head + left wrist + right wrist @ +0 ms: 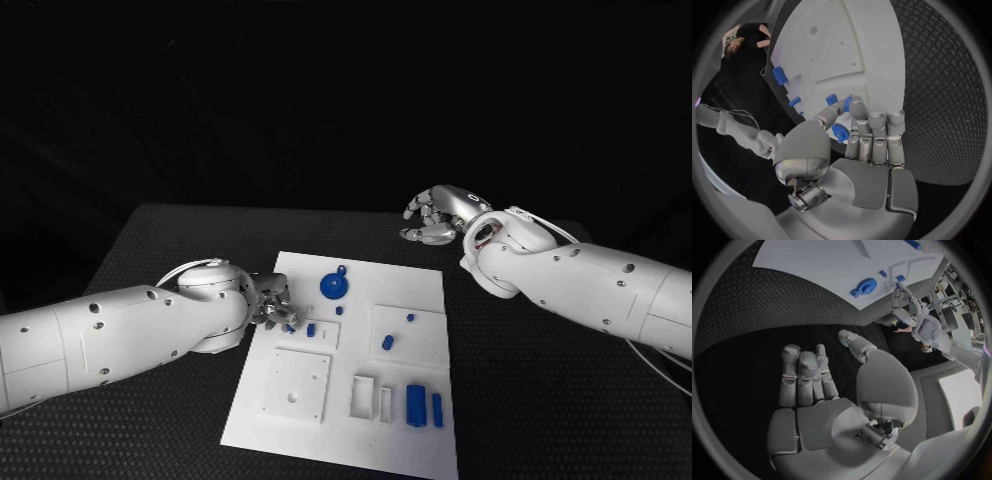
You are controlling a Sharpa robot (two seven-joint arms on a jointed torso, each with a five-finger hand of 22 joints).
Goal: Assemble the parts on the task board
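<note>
Left hand [271, 308] low over task board [418, 285] edge

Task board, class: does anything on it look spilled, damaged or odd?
Nothing stands out. The task board lies flat on the table, with blue parts such as the round part on it. The left hand is at its edge; the right hand hovers beyond, holding nothing.

Right hand [826, 390] over the black table [748, 320], fingers curled and part open, holding nothing. Beyond it, white task board [817, 265] with a round blue part [865, 287]; left hand [901, 300] at its edge.
</note>
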